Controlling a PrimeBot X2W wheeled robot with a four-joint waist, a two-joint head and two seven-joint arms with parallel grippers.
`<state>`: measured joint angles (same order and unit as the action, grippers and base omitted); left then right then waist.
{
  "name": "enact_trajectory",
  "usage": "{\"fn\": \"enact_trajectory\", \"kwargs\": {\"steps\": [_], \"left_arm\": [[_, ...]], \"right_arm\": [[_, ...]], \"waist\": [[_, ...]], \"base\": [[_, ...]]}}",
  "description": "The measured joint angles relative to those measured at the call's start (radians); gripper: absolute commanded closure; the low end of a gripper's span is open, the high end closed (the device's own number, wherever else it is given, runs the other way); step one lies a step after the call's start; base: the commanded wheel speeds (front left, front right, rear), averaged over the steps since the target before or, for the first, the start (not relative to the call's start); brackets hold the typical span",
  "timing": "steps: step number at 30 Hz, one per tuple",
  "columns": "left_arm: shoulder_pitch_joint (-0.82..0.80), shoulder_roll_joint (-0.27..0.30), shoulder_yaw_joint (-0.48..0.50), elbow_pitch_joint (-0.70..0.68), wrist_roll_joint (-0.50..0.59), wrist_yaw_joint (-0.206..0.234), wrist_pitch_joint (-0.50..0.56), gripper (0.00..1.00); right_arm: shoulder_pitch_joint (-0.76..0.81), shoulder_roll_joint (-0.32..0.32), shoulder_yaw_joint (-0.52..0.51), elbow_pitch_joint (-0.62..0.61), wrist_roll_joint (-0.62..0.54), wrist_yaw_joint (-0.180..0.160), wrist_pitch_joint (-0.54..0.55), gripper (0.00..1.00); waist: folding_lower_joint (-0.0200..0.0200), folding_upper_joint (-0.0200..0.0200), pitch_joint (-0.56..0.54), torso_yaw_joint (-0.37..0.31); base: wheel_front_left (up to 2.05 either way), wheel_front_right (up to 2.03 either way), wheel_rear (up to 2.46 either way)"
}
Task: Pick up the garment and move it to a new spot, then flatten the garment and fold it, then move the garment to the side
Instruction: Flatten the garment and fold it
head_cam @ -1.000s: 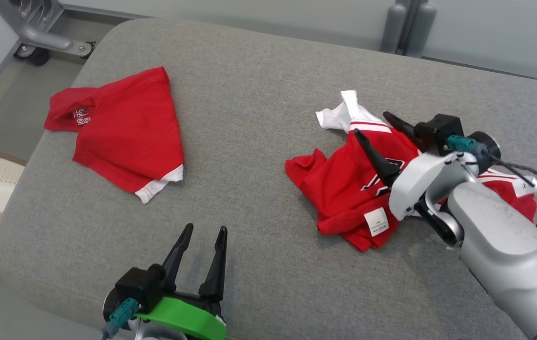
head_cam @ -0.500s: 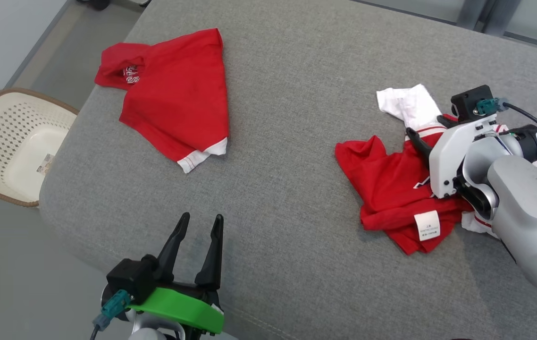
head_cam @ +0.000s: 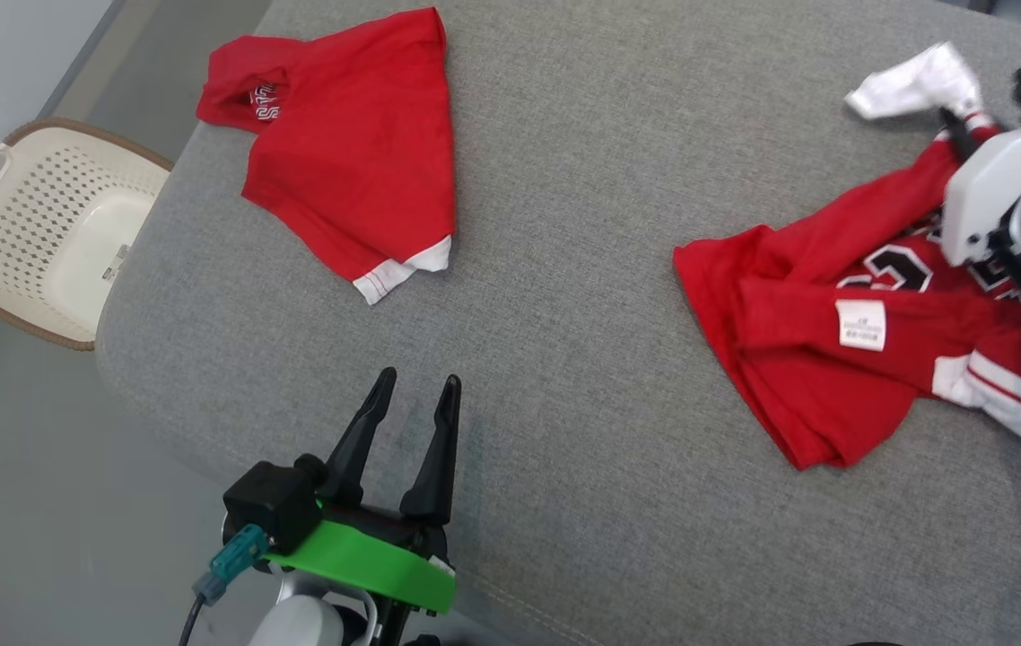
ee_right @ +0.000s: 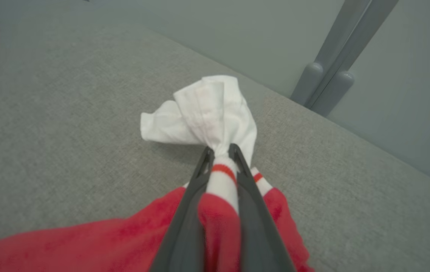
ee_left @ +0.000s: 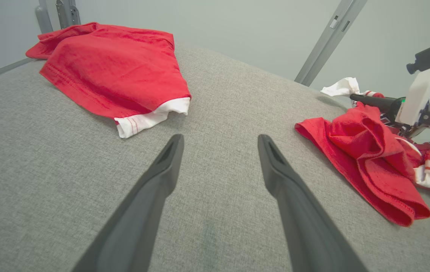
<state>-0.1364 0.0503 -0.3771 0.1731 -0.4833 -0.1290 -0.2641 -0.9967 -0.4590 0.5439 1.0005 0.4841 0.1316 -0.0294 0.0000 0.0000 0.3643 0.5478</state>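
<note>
Cream basket (head_cam: 21, 224): stands on the floor at the far left, beside the cushion's left edge.
Red shirt (head_cam: 358, 152): lies in a loose fold on the far left part of the cushion, its white hem turned toward the near side.
Left gripper (head_cam: 419, 379): hovers over the near edge of the cushion, its two dark fingers spread wide with nothing between them, well apart from both clothes.
Grey cushion (head_cam: 564, 269): woven fabric, bare in the middle between the two clothes.
Red jersey (head_cam: 798, 314): crumpled on the right side of the cushion, a white label (head_cam: 860, 324) facing up, with white trim at its near right.
Right gripper (ee_right: 220, 148): at the far right, its jaws pinched tight on the jersey's white, red-striped end, which bunches out beyond the fingertips.
</note>
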Motion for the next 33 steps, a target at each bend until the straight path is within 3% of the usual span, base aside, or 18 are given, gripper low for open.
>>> {"fn": "enact_trajectory", "kwargs": {"steps": [5,9,15,16,17,23,30,33], "left_arm": [[-0.004,0.0,-0.012,-0.009,-0.003,0.0,0.0,0.0],[-0.003,0.0,-0.013,-0.013,0.001,0.0,0.0,0.0],[-0.001,0.0,-0.024,-0.007,0.006,0.0,0.0,0.0],[-0.001,0.0,-0.033,-0.001,0.011,0.0,0.0,0.0],[0.0,-0.001,-0.035,0.003,0.012,0.0,0.0,0.0],[0.001,-0.001,-0.015,0.014,0.038,0.0,0.0,0.0],[0.002,-0.001,-0.004,0.025,0.058,0.0,0.0,0.0],[0.002,-0.001,-0.007,0.026,0.059,0.0,0.0,0.0]], "right_arm": [[-0.15,-0.043,-0.156,0.149,-0.139,0.0,-0.164,1.0],[-0.221,-0.075,-0.268,0.255,-0.244,0.0,-0.193,1.0],[-0.199,-0.17,-0.47,0.284,-0.367,0.0,-0.211,1.0],[-0.176,-0.186,-0.512,0.286,-0.383,0.0,-0.212,0.54],[-0.148,-0.19,-0.551,0.287,-0.395,0.0,-0.208,0.0],[-0.065,-0.092,-0.683,0.286,-0.469,0.0,-0.206,0.0],[0.012,0.108,-0.614,0.239,-0.478,0.0,-0.228,0.0],[0.035,0.154,-0.546,0.215,-0.441,0.0,-0.228,0.0]], "waist": [[0.0,0.0,0.017,0.023],[0.0,0.0,0.024,0.03],[0.0,0.0,0.004,0.028],[0.0,0.0,-0.002,0.028],[0.0,0.0,-0.008,0.026],[0.0,0.0,-0.037,-0.022],[0.0,0.0,-0.075,-0.103],[0.0,0.0,-0.089,-0.131]], "base": [[0.0,0.0,0.0],[0.0,0.0,0.0],[0.0,0.0,0.0],[0.0,0.0,0.0],[0.0,0.0,0.0],[0.0,0.0,0.0],[0.0,0.0,0.0],[0.0,0.0,0.0]]}}
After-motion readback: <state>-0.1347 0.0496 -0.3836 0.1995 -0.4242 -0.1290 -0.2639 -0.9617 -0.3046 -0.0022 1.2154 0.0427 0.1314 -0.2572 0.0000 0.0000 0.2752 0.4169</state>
